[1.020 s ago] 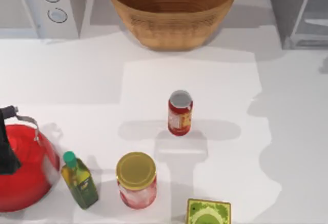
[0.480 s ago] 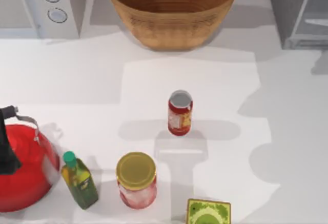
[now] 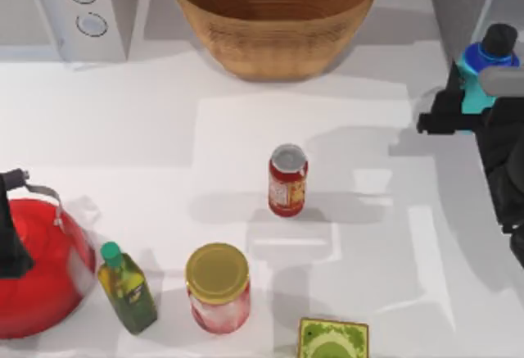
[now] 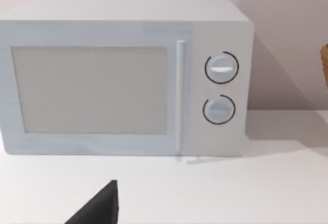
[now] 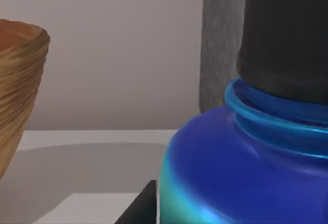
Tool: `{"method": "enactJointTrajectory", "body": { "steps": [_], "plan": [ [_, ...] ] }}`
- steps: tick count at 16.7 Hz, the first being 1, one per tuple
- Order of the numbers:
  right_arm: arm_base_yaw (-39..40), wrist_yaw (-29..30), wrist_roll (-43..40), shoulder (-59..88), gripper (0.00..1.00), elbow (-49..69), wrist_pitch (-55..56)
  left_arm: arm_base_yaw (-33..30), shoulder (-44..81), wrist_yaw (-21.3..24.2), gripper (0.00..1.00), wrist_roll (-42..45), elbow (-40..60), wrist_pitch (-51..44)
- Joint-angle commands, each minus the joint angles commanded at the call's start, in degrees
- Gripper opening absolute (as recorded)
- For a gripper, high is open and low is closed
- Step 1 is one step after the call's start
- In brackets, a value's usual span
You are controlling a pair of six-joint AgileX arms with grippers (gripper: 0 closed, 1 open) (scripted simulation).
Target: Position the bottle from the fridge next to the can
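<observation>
The turquoise-blue bottle [image 3: 477, 70] with its black cap hangs upright at the table's right side, just in front of the grey fridge [image 3: 458, 6]. My right gripper [image 3: 468, 104] is shut on it, with a black finger [image 3: 438, 119] at the bottle's left. In the right wrist view the bottle [image 5: 246, 172] looms very close, with the fridge [image 5: 220, 39] behind it. The red can [image 3: 287, 180] stands upright near the table's middle, well to the left of the bottle. My left gripper [image 4: 97, 211] is parked facing the microwave.
A wicker basket [image 3: 274, 18] sits at the back centre and a white microwave [image 3: 65, 6] at the back left. Along the front stand a red kettle [image 3: 37, 268], an olive oil bottle [image 3: 127, 288], a yellow-lidded jar [image 3: 218, 287] and a green box [image 3: 332, 340].
My right arm has come into the top view from the right edge, carrying the bottle. Before, only its shadow lay on the table. The can and the other things have not moved.
</observation>
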Motion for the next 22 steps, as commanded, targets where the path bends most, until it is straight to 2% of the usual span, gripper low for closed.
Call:
{"method": "enactJointTrajectory", "body": {
  "steps": [3, 6, 8, 18, 22],
  "plan": [
    [12.0, 11.7, -0.1, 1.2, 0.0, -4.2, 5.6, 0.0, 0.0, 0.0, 1.0, 0.0, 0.0, 0.0],
    [19.1, 18.6, -0.1, 1.5, 0.0, -7.3, 9.0, 0.0, 0.0, 0.0, 1.0, 0.0, 0.0, 0.0],
    [20.8, 20.2, -0.1, 1.4, 0.0, -8.2, 9.8, 0.0, 0.0, 0.0, 1.0, 0.0, 0.0, 0.0],
    [20.8, 20.3, -0.1, 1.4, 0.0, -8.2, 9.9, 0.0, 0.0, 0.0, 1.0, 0.0, 0.0, 0.0],
    [20.8, 20.3, -0.1, 1.4, 0.3, -8.2, 9.9, 0.0, 0.0, 0.0, 1.0, 0.0, 0.0, 0.0]
  ]
}}
